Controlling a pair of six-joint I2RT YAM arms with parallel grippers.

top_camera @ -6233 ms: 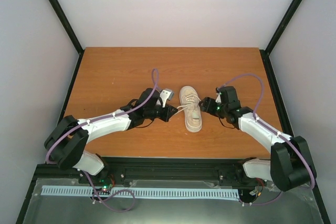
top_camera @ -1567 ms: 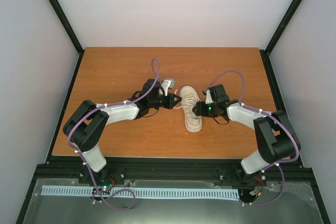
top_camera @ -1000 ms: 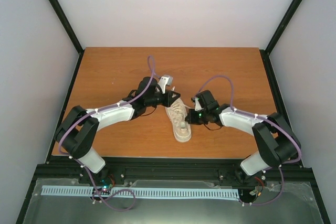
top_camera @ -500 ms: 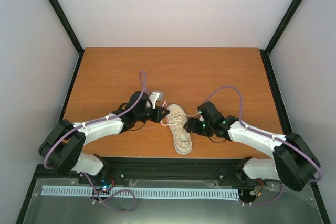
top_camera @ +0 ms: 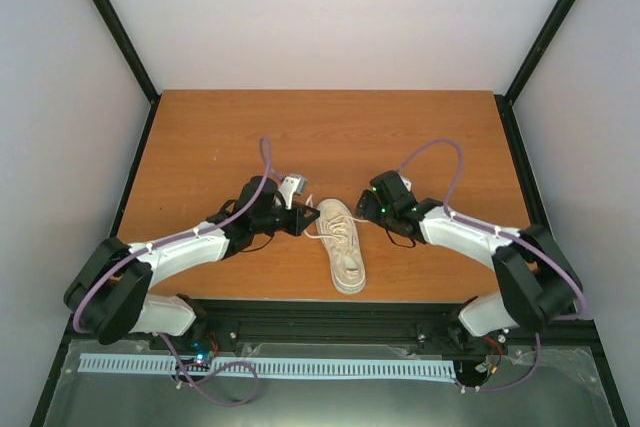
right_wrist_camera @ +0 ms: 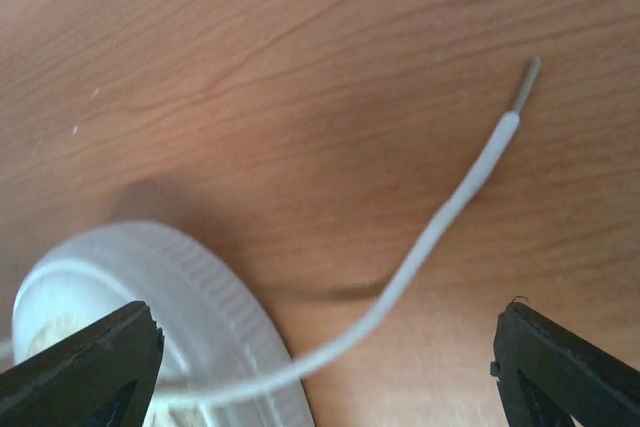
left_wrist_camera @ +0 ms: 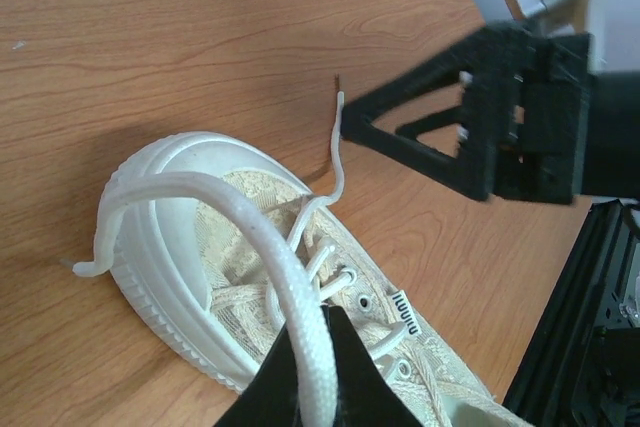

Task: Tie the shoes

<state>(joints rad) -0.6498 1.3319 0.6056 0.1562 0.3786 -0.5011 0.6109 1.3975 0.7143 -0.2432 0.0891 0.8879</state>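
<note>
The cream sneaker [top_camera: 341, 245] lies on the wooden table, toe away from me, heel near the front edge. My left gripper [top_camera: 308, 220] is at the toe's left side, shut on a thick white lace [left_wrist_camera: 255, 227] that loops over the toe cap [left_wrist_camera: 170, 237]. In the left wrist view the gripper [left_wrist_camera: 318, 339] pinches that lace between its black tips. My right gripper [top_camera: 370, 207] is open just right of the toe. In the right wrist view the right gripper [right_wrist_camera: 325, 342] straddles the other lace end [right_wrist_camera: 440, 215], which lies loose on the table beside the toe [right_wrist_camera: 200, 297].
The wooden table [top_camera: 200, 137] has black frame posts at its corners and a black rail along its near edge [top_camera: 320, 312]. The loose lace's tip [left_wrist_camera: 339, 102] lies well beyond the right gripper's fingers [left_wrist_camera: 430, 137]. Purple cables arch over both arms.
In the last second the shoe slid toward the near edge with both arms. Since half a second ago the right gripper has moved back from the shoe's middle to beside the toe; the left has barely moved.
</note>
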